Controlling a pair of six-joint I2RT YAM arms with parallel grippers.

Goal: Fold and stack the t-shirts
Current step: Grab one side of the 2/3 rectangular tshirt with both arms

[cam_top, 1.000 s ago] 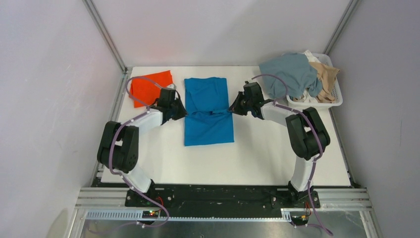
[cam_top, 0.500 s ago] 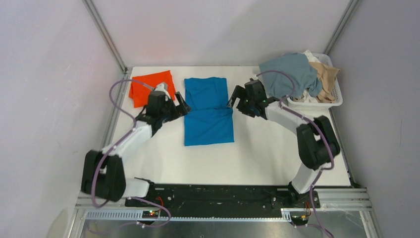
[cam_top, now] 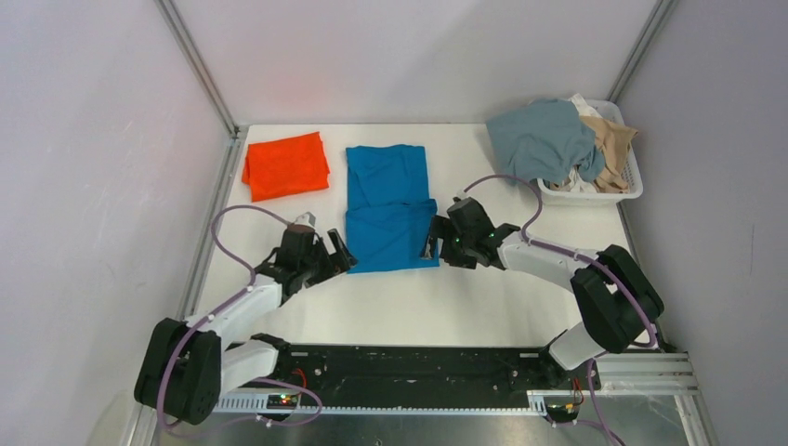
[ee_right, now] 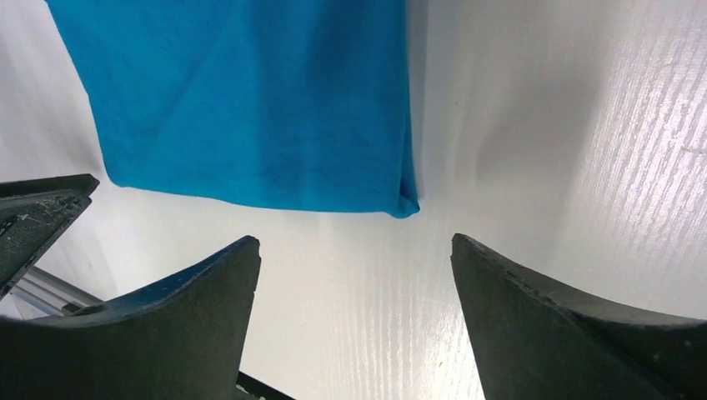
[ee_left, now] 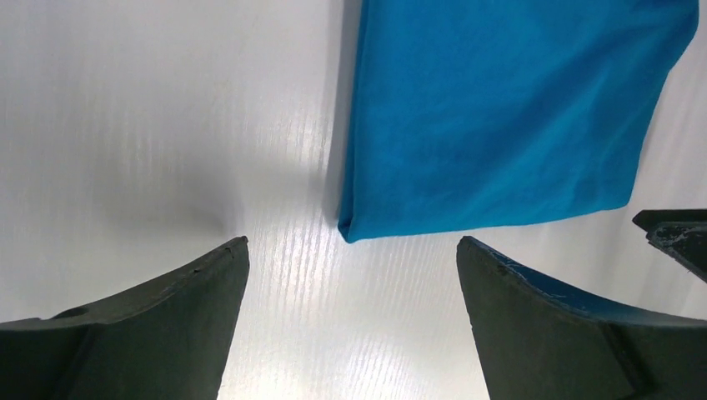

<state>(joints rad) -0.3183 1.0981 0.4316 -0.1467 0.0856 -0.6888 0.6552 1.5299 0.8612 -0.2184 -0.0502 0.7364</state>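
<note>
So, top view: the blue t-shirt [cam_top: 390, 209] lies flat mid-table as a long rectangle, with a ridge of cloth running across it about halfway. Its side edges look straight and its near hem is clean.

The left gripper [cam_top: 339, 253] sits low at the shirt's 7 o'clock corner. Its fingers [ee_left: 167, 325] are spread wide with nothing between them but table. In the left wrist view that corner lies just ahead of the tips, in line with the gap, and isn't touched.

It's mirrored on the other side. The right gripper [cam_top: 430, 240] is at the 5 o'clock corner, jaws also wide apart and empty, with the folded corner just past the tips in the right wrist view.

The orange t-shirt [cam_top: 286, 164] is folded at 10 o'clock from the blue one, with a bare strip between them. At 2 o'clock the white basket [cam_top: 636, 190] sits against the table's far right edge. A grey-blue t-shirt [cam_top: 539, 139] spills over its left rim, and a tan t-shirt [cam_top: 613, 144] is bunched inside.

For room, the table [cam_top: 483, 297] is bare from the blue shirt's near hem to the arm bases at 6 o'clock. There's also a decent open patch at 3 o'clock below the basket.
</note>
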